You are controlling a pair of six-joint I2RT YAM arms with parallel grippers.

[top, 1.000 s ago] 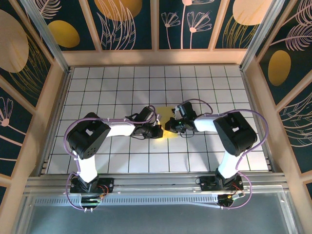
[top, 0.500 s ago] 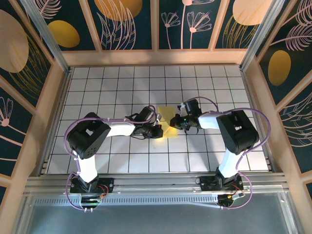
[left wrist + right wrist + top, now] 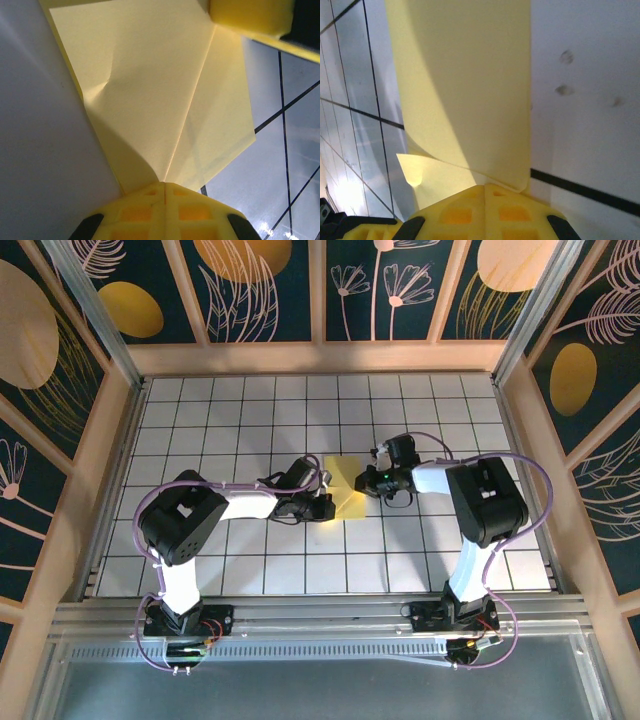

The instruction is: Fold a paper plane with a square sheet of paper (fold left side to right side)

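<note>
Folding left over right: on the white grid-tiled table (image 3: 240,430), the thin pale yellow square sheet of paper (image 3: 345,490) sits mid-table between the arms, partly lifted off the tiles, with one crease already running across it. The left gripper (image 3: 165,186) has its jaws closed on the sheet's near-left side, right at the crease end, and the right gripper (image 3: 486,187) is shut but empty, sliding along the opposite side. My call: swing the left edge over in a low arc with the left pinch as anchor, align the edges before pressing, and don't pull at the pinch or the paper likely tears.
</note>
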